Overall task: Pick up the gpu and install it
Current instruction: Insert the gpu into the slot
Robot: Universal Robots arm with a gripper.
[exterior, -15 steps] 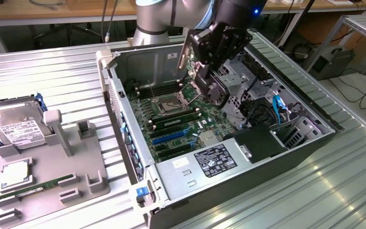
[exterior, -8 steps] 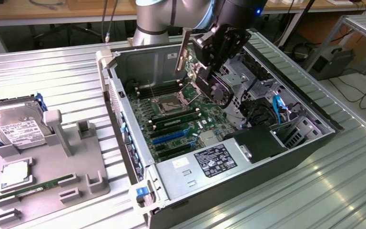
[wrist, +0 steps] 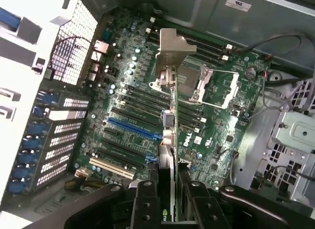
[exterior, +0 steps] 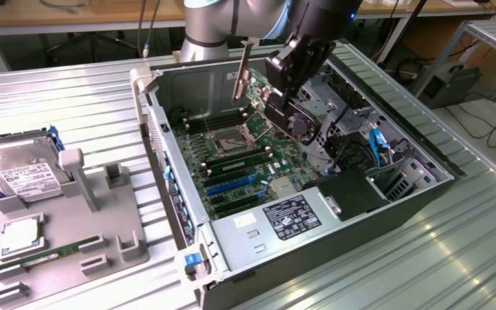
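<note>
You see a silver labelled hard drive and a slim green memory stick on a grey plastic holder, beside an open black computer case on the ribbed metal table.

Count: 1 robot arm w/ 1 gripper, 1 gpu betw. its fingers. 1 open PC case mid tabletop. Inside the case: 1 motherboard, and on it 1 CPU socket, 1 blue slot, 1 white slot. Also 1 labelled power supply at the case's near end and 1 blue cable. 1 grey tray by the tabletop's edge on the exterior view's left. 1 hard drive at the tray's far corner. On the tray: 1 square chip and 1 green memory stick along its near edge.
</note>
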